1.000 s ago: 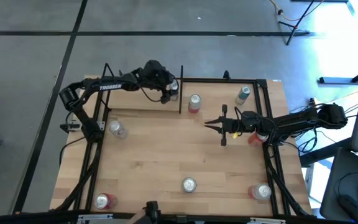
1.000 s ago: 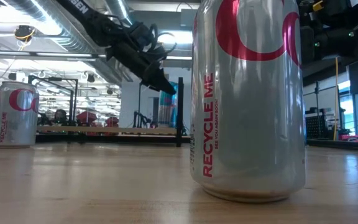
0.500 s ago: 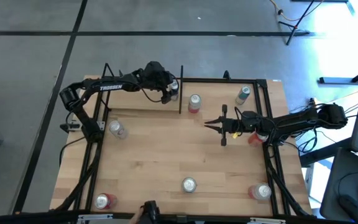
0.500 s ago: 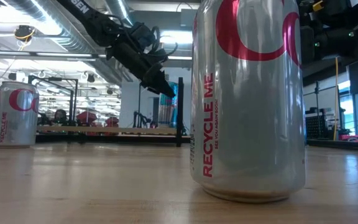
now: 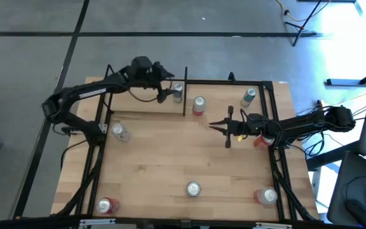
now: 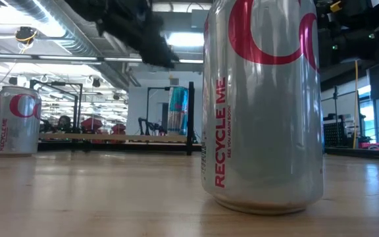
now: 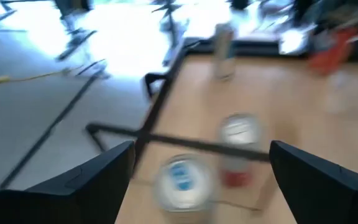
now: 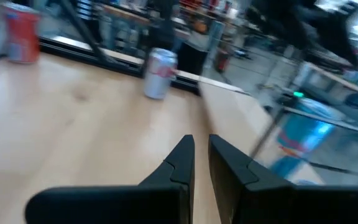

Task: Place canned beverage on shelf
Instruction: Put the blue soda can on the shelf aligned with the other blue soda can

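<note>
- Standing upright on the shelf (image 5: 142, 109), the blue can (image 5: 178, 92) rests at its right end, just beside the black post (image 5: 185, 89); the low view shows it on the plank with nothing gripping it.
- The left gripper (image 5: 164, 79) hangs near the can at about its ten o'clock in the high view, apart from it, with fingers spread wide in its wrist view, where the can (image 7: 182, 179) shows between and beyond them.
- The step in hand looks like the end of a placement: this can appears set down and let go.
- The right gripper (image 5: 216, 126) waits over the table at about four o'clock from the shelf's post, its fingers nearly pressed together with a thin gap, pinching nothing.
- A red-and-silver can (image 5: 199, 104) stands on the table just at three o'clock of the post, and more cans sit along the near edge.
- The next move probably calls for the left arm to pull clear without nudging the placed can, then line up on another can.
</note>
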Tool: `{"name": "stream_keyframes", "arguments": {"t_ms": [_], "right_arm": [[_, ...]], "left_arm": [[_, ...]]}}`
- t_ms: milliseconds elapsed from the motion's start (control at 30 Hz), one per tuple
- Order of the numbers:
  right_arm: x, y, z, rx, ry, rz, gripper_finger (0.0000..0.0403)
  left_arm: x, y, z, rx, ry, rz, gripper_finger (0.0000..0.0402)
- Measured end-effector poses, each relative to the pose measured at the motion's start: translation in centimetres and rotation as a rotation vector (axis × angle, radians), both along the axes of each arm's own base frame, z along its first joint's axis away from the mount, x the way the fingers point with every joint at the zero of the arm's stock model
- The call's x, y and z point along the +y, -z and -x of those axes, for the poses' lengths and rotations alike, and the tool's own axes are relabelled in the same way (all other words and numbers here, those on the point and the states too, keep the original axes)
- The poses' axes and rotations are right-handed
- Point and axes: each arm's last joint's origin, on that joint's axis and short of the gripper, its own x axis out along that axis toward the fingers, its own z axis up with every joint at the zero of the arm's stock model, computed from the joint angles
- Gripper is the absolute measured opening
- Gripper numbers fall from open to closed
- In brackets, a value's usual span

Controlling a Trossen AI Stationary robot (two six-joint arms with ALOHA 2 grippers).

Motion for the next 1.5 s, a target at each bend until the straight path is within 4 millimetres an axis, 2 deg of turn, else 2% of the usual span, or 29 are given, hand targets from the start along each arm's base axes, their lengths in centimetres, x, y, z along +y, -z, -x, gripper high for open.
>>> {"name": "stream_keyframes", "arguments": {"t_ms": [67,133,267,400,467,633,767,900,1200,1333,1500], "right_arm": [[-0.3,-0.2,-0.1,0.017,0.094,0.009,0.0039],[-0.6,-0.7,-0.3,0.061,0.204,0.023,0.0039],[-1.1,-2.2,-0.8,0.226,0.394,0.054,0.0039],[-1.6,-4.9,-1.1,0.352,0.596,0.069,0.0039],[-1.8,-6.6,-0.9,0.403,0.69,0.069,0.0039],[-2.5,-10.2,0.9,0.521,0.877,-0.019,0.0039],[-4.0,-11.8,2.5,0.564,1.024,-0.151,0.0046],[-6.4,-12.1,3.8,0.624,1.11,-0.268,0.0087],[-12.4,-10.9,6.2,0.752,1.208,-0.475,0.0244],[-13.5,-10.4,6.9,0.839,1.199,-0.467,0.029],[-13.6,-10.3,7.0,0.839,1.197,-0.491,0.0319]], "left_arm": [[-1.5,-0.4,0.4,-0.032,0.085,0.03,0.0356],[-3.3,0.2,0.8,-0.045,0.156,0.039,0.0356],[-6.7,2.2,1.1,-0.15,0.148,0.034,0.0355],[-9.2,2.5,1.3,-0.356,0.148,-0.054,0.0355],[-10.1,2.7,1.3,-0.402,0.176,-0.093,0.0355],[-11.4,3.3,1.1,-0.382,0.239,-0.158,0.0355],[-11.7,3.0,1.2,-0.386,0.251,-0.161,0.0355],[-11.9,3.2,1.2,-0.365,0.27,-0.184,0.0355],[-12.1,3.3,1.1,-0.359,0.274,-0.166,0.0355],[-12.4,3.4,1.1,-0.346,0.286,-0.163,0.0355],[-12.4,3.4,1.1,-0.345,0.291,-0.186,0.0355]]}}
